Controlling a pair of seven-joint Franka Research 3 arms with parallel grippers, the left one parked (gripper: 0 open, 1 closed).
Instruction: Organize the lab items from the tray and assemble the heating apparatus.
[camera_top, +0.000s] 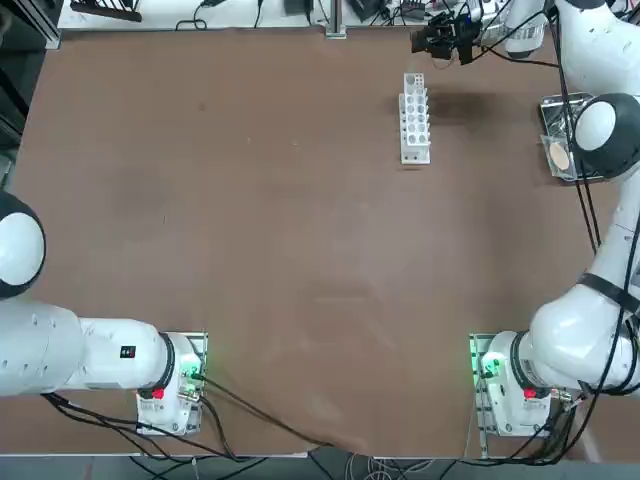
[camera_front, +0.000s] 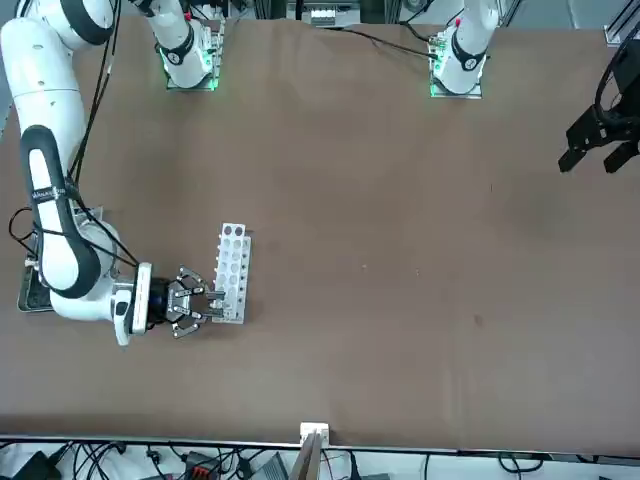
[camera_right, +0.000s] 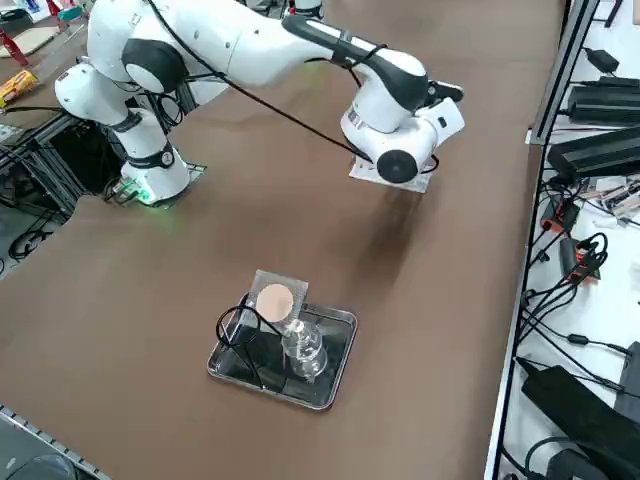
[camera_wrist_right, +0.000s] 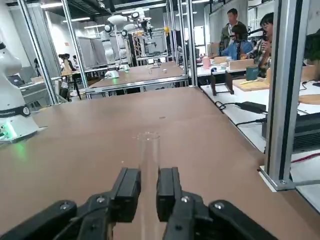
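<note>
My right gripper (camera_wrist_right: 148, 192) is shut on a clear glass tube (camera_wrist_right: 148, 160) that sticks out past its fingers (camera_wrist_right: 127, 187). In the front view the right gripper (camera_front: 205, 303) is held high and level at the end of the white holed rack (camera_front: 232, 272) farthest from my bases. The shiny metal tray (camera_right: 335, 375) sits apart from it near the table's right edge. In the tray lie a dark wire-legged stand (camera_right: 243, 338), a grey mesh square with a tan round centre (camera_right: 275, 298) and a small clear glass vessel (camera_right: 303, 347). From above, my arm covers part of the tray (camera_top: 553, 108).
The white rack (camera_top: 415, 118) stands at the far right-centre of the brown table. Metal frame posts (camera_wrist_right: 287, 95) and cables run along the table's far edge. People sit at a bench beyond the table (camera_wrist_right: 240, 35).
</note>
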